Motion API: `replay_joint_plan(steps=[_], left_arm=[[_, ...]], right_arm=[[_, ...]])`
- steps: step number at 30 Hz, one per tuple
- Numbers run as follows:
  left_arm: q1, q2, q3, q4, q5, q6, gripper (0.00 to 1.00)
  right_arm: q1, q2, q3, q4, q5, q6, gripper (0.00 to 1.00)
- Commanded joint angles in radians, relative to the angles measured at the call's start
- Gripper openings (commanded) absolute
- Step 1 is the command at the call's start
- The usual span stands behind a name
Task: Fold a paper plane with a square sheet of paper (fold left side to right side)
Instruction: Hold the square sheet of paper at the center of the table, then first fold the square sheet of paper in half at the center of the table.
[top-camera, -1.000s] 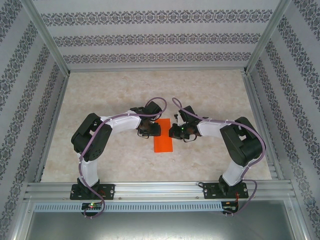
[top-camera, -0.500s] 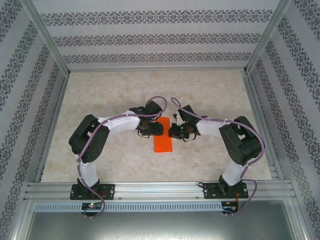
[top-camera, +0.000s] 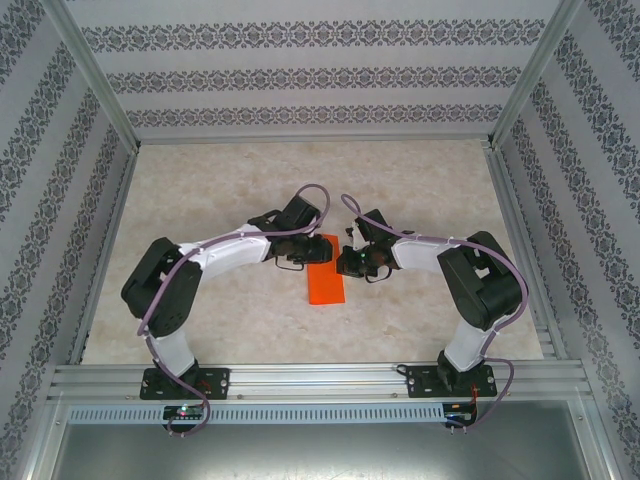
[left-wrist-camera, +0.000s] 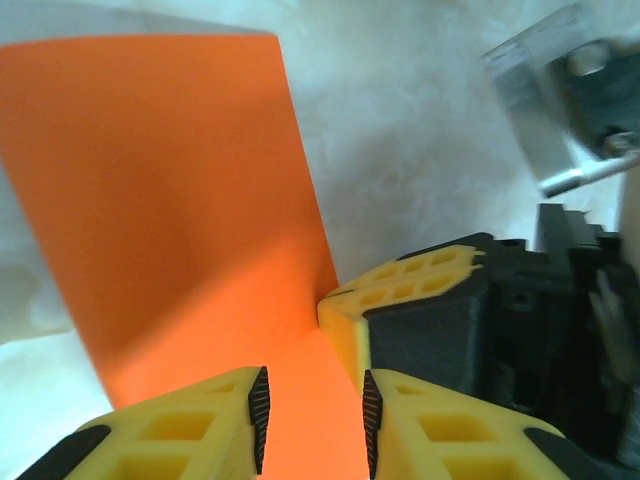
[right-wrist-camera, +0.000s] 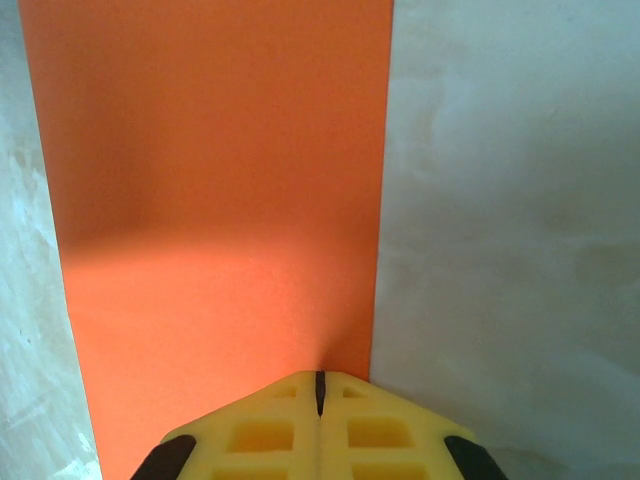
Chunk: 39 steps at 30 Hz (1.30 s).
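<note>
- The square sheet of paper (top-camera: 326, 285) lies flat on the marbled beige worktop (top-camera: 430, 190), roughly midway between the two arms and a little nearer their bases than the tool tips.
- From above, the bright orange sheet reads as a narrow upright rectangle, its far end partly hidden under the two wrists.
- The left tool (left-wrist-camera: 315, 415) hangs low over the sheet's far end. Its two yellow fingers (left-wrist-camera: 190, 435) stand a little apart, and orange paper shows in the gap between their black pads.
- It looks released rather than clamped, though the wrist view does not settle whether the pads touch the paper.
- The right tool (right-wrist-camera: 320, 388) is clenched, its two yellow fingers pressed together with only a thin seam between them.
- Its tip sits at the sheet's edge and appears to bear down on the paper rather than hold it.
- In the left wrist view the right tool's yellow tip meets the sheet's right edge, just beside the left tool.
- A soft shadow falls across the far part of the sheet in both wrist views.
- Patterned walls (top-camera: 300, 80) enclose the worktop on three sides.
</note>
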Motion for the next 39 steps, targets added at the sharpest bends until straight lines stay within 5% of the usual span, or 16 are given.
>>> replay_joint_plan(steps=[1, 39], left_arm=[[-0.009, 0.051, -0.017, 0.044, 0.037, -0.006, 0.33], [-0.001, 0.069, -0.048, 0.06, 0.046, -0.018, 0.38]], right_arm=[[0.014, 0.044, -0.014, -0.085, 0.064, -0.024, 0.05], [0.012, 0.032, -0.013, -0.106, 0.075, -0.044, 0.05]])
